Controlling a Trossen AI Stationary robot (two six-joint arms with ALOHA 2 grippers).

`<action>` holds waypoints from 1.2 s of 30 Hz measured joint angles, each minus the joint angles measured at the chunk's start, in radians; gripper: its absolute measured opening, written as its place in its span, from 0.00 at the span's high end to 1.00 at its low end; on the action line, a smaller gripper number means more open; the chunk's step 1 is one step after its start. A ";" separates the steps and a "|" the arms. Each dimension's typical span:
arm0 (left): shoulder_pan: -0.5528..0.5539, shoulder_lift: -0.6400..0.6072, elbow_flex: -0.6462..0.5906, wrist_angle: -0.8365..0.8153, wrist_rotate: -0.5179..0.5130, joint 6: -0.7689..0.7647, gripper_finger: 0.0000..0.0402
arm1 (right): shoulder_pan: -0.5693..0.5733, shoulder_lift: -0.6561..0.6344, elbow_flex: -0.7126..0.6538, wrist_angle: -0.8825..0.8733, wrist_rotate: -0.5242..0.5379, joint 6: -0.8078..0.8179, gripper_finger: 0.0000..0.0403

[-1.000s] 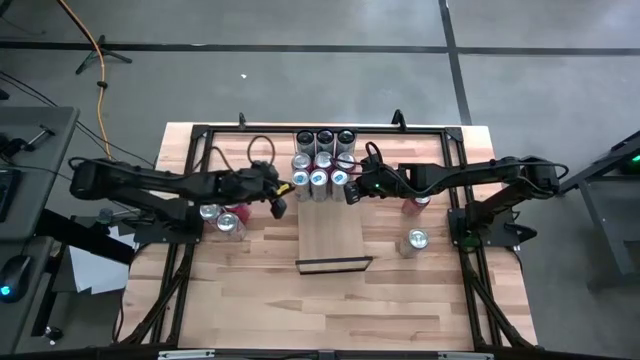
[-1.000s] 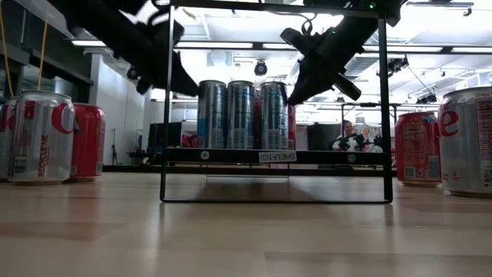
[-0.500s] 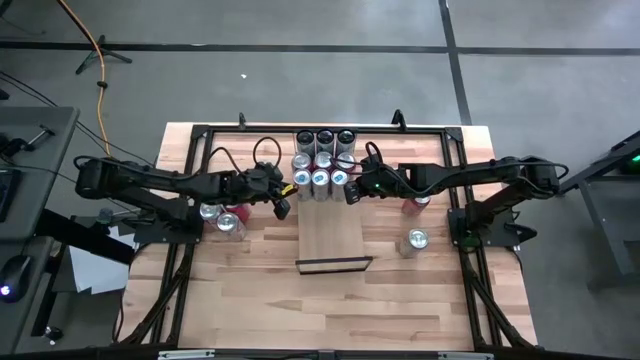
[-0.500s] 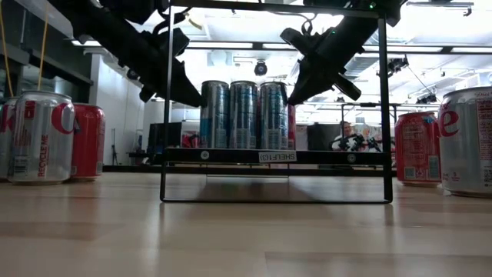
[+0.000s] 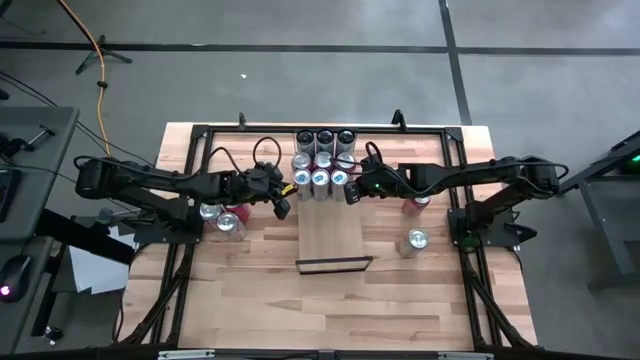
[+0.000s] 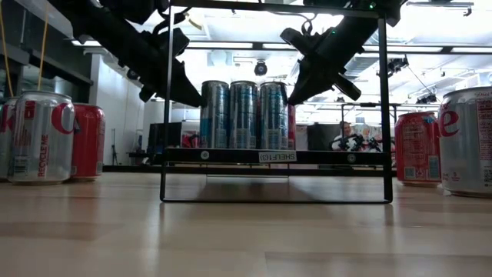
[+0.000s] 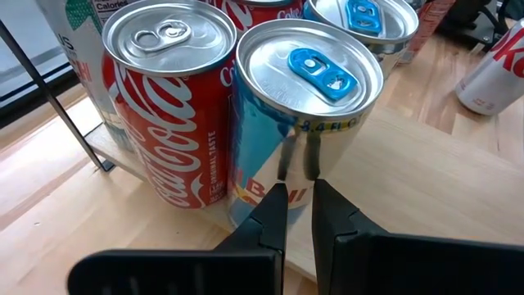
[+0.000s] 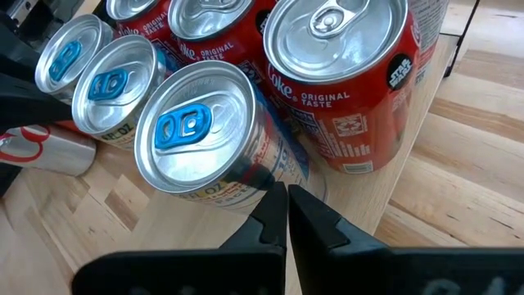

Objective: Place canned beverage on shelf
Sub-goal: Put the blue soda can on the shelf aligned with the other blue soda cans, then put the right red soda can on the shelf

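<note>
Cans crowd the far half of the shelf [image 5: 333, 240], a pale narrow board whose black-lipped end lies nearer the table's front edge, well clear of both grippers. The slim blue-tabbed cans [image 5: 319, 179] stand in a front row, between the two grippers, with red cola cans [image 7: 168, 123] and more tall cans behind them.

The left gripper [image 5: 281, 207] hangs just off the left end of that row; its fingers [image 7: 274, 215] are closed together with nothing between them, their tips right by the side of the nearest blue-tabbed can [image 7: 303, 106]. A red cola can stands touching that can.

The right gripper [image 5: 352, 194] sits at the row's right end, fingers [image 8: 277, 215] likewise pressed shut and empty, pointing at the base of a blue-tabbed can [image 8: 201, 131] beside a Coke Original Taste can [image 8: 344, 74].

Loose cans stand on the table off the shelf: three beneath the left arm [image 5: 222, 216], two on the right arm's side [image 5: 415, 240].
</note>
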 joint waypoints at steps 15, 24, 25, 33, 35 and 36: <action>0.000 -0.143 0.002 -0.137 0.072 -0.017 0.99 | 0.000 -0.039 0.000 -0.167 -0.019 -0.069 1.00; 0.000 -0.475 0.002 -0.107 0.074 -0.019 0.99 | 0.000 -0.227 0.000 -0.224 0.014 -0.161 1.00; 0.000 -0.506 0.002 -0.076 0.075 -0.018 0.99 | 0.000 -0.251 0.000 -0.200 0.017 -0.183 1.00; 0.000 -0.637 0.002 0.268 0.222 0.068 0.99 | 0.001 -0.380 0.000 0.060 -0.051 -0.381 1.00; -0.001 -0.644 0.002 0.309 0.258 0.078 0.99 | 0.001 -0.392 0.000 0.129 -0.089 -0.428 1.00; -0.001 -0.647 0.002 0.314 0.262 0.079 0.99 | 0.001 -0.395 0.000 0.163 -0.110 -0.449 1.00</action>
